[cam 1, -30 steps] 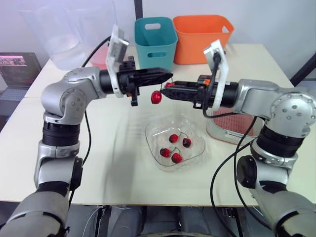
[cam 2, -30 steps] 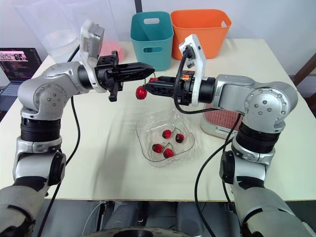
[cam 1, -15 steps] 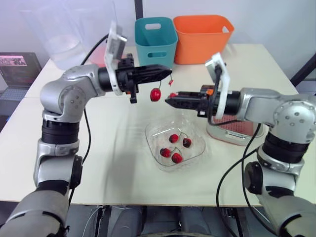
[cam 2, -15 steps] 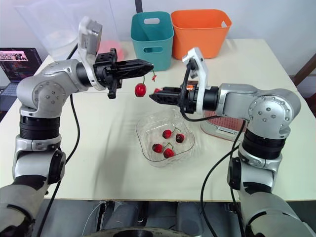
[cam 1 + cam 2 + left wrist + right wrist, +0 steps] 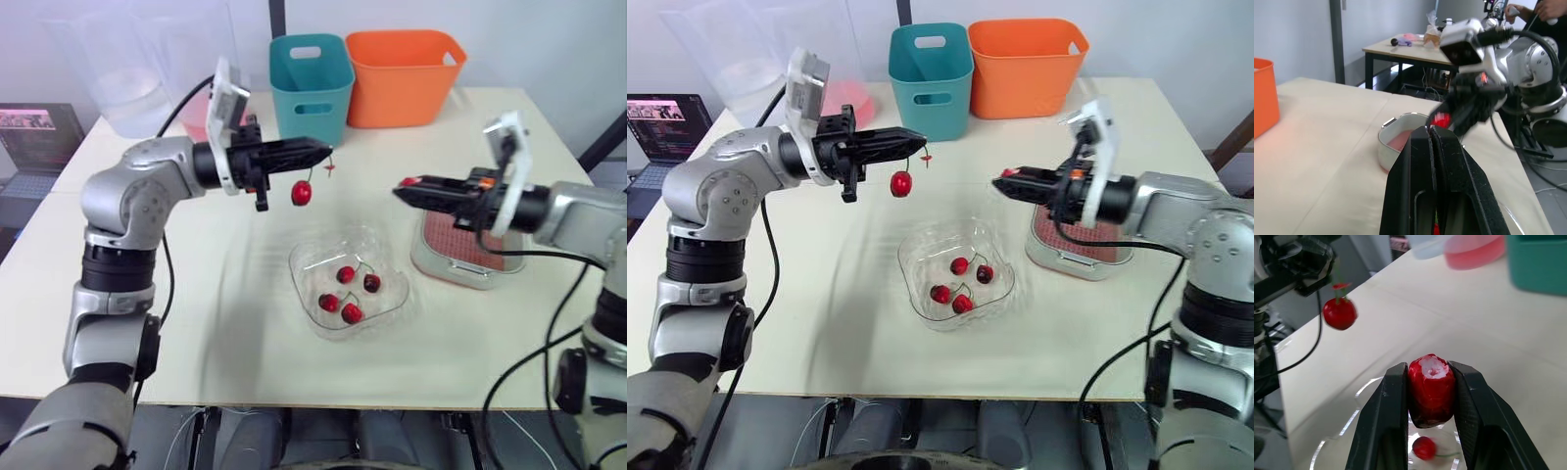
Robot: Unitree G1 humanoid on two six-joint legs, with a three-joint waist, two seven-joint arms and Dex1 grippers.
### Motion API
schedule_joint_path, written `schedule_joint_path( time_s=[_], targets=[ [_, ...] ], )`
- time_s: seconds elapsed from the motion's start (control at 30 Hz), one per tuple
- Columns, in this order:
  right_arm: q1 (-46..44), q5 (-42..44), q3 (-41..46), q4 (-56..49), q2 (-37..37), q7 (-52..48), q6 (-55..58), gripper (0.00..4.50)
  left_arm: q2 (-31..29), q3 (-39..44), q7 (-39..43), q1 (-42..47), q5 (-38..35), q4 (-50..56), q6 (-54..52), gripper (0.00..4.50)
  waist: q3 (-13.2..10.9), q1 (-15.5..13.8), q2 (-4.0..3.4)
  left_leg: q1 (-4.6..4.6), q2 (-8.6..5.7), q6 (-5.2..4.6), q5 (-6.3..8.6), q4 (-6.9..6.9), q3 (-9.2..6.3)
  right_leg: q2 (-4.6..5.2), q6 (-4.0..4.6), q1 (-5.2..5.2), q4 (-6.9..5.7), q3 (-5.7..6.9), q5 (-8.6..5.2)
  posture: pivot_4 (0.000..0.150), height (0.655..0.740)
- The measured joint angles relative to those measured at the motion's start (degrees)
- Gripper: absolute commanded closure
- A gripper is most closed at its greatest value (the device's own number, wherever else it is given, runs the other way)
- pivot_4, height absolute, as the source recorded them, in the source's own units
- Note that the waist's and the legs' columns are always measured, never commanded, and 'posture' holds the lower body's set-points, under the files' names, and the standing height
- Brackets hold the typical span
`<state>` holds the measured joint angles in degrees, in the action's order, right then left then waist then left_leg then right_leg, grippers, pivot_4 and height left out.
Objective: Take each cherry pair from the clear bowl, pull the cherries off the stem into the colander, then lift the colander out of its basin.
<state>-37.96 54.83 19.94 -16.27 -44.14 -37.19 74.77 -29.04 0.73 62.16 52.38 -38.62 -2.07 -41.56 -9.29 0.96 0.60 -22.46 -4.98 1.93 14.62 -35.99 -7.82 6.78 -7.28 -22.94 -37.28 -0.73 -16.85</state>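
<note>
My left gripper (image 5: 323, 151) is shut on a cherry stem, and one red cherry (image 5: 301, 194) dangles below it above the table. Over to the right, my right gripper (image 5: 404, 185) is shut on a pulled-off cherry (image 5: 1431, 388), held in the air beside the pink colander (image 5: 470, 242) in its white basin (image 5: 427, 264). The clear bowl (image 5: 392, 306) sits between both arms with several cherries (image 5: 350, 312) on stems inside.
A teal bin (image 5: 310, 70) and an orange bin (image 5: 402, 61) stand at the back. A clear tub with a pink lid (image 5: 201, 110) is at the back left. A laptop (image 5: 34, 132) lies off the table's left edge.
My right gripper has pulled away to the right with one cherry torn from the stem, ending next to the colander. The left gripper holds the stem with the other cherry, nearly still.
</note>
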Motion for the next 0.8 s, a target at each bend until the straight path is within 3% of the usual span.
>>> schedule_joint_path(
  time_s=[0.23, 0.4, 0.57, 0.7, 0.8],
  targets=[
    [2.9, -0.8, 2.3, 0.6, -4.4, -1.1, -4.3, 3.26, 0.4, -0.3, 0.5, 0.0, 1.2, -0.1, 1.5, 4.50, 0.0, -0.1, 0.01, 0.00, 0.02, 0.01, -0.01, -0.01, 0.00, 0.00, 0.00, 0.03, 0.02, 0.01, 0.00, 0.150, 0.7400],
    [11.7, -14.2, -4.1, 3.4, -10.7, -1.9, -16.7, 3.26, 1.0, -2.2, 0.0, -0.6, 5.0, -1.3, 5.8, 4.50, 0.0, -0.3, 0.01, 0.02, -0.06, 0.03, -0.01, -0.07, 0.02, 0.01, -0.03, 0.14, 0.09, 0.04, 0.01, 0.150, 0.7400],
    [14.4, -24.6, -10.9, 11.1, -10.5, -2.0, -26.8, 3.26, 2.5, -3.7, -0.5, -1.8, 7.0, -2.4, 7.4, 4.50, 0.0, 0.2, 0.01, 0.02, -0.03, 0.04, -0.03, -0.05, 0.06, -0.01, -0.05, 0.07, 0.05, 0.00, 0.02, 0.150, 0.7400],
    [13.8, -27.7, -12.6, 15.6, -9.0, -2.5, -30.4, 3.26, 2.5, -3.9, -0.4, -1.8, 7.5, -2.3, 7.5, 4.50, 0.0, 0.2, 0.01, 0.03, -0.02, 0.05, -0.03, -0.06, 0.05, -0.01, -0.05, 0.08, 0.05, 0.00, 0.02, 0.150, 0.7400],
    [12.8, -28.6, -12.6, 16.8, -8.6, -3.0, -31.4, 2.35, 2.2, -3.8, -0.4, -1.9, 8.0, -2.3, 7.7, 4.50, 0.0, -0.1, 0.01, 0.02, -0.03, 0.05, -0.03, -0.06, 0.03, 0.00, -0.05, 0.10, 0.07, 0.00, 0.02, 0.150, 0.7400]
  ],
)
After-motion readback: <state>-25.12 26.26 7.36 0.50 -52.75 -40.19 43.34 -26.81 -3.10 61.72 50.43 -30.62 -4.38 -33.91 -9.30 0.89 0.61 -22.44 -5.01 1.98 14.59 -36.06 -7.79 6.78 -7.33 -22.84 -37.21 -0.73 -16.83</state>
